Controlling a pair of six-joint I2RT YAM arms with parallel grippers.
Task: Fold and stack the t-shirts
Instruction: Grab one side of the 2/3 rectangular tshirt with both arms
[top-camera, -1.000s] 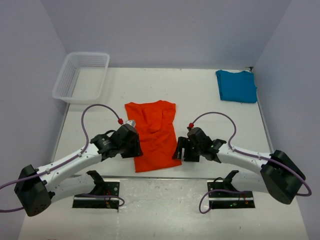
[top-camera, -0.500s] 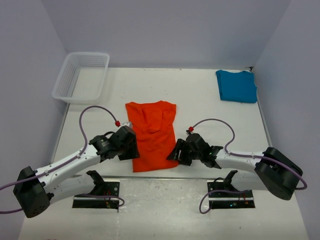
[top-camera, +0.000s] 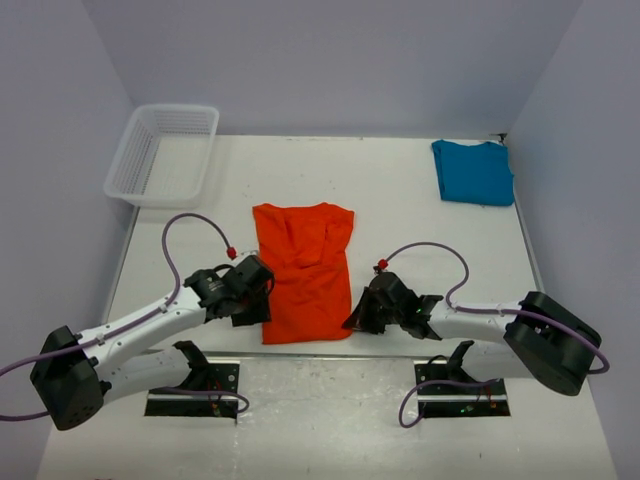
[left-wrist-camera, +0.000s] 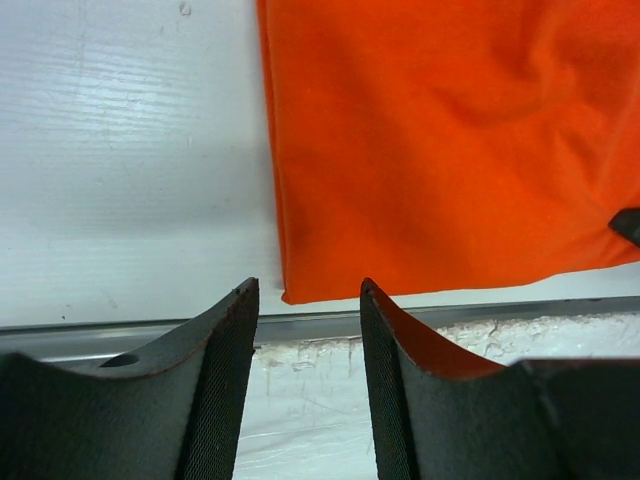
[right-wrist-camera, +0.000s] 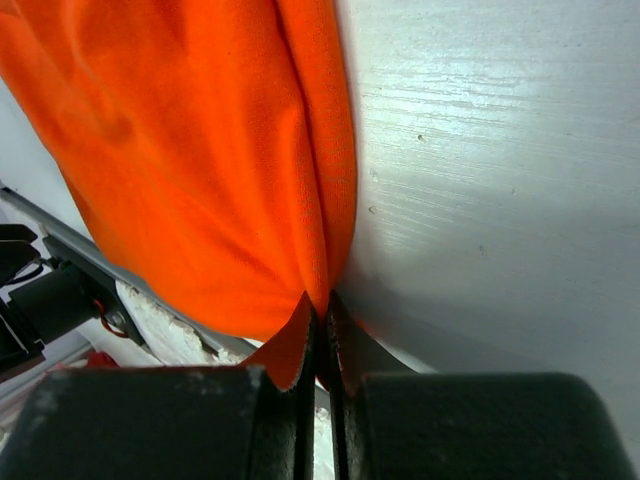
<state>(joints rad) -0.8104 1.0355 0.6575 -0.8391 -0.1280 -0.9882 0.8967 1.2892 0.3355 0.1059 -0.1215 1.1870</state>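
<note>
A robot lab: plain lilac walls (top-camera: 330, 60) enclose a white table (top-camera: 400, 190), left arm (top-camera: 140, 325) and right arm (top-camera: 480, 318) bolted to it.

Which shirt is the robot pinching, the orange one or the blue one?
The orange-red t-shirt in the middle: the right gripper is shut on its edge. The teal-blue t-shirt lies far right, untouched.

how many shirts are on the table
2: the orange shirt lies at the near middle of the table; the teal shirt sits folded in the far right corner. None look hidden.
</note>
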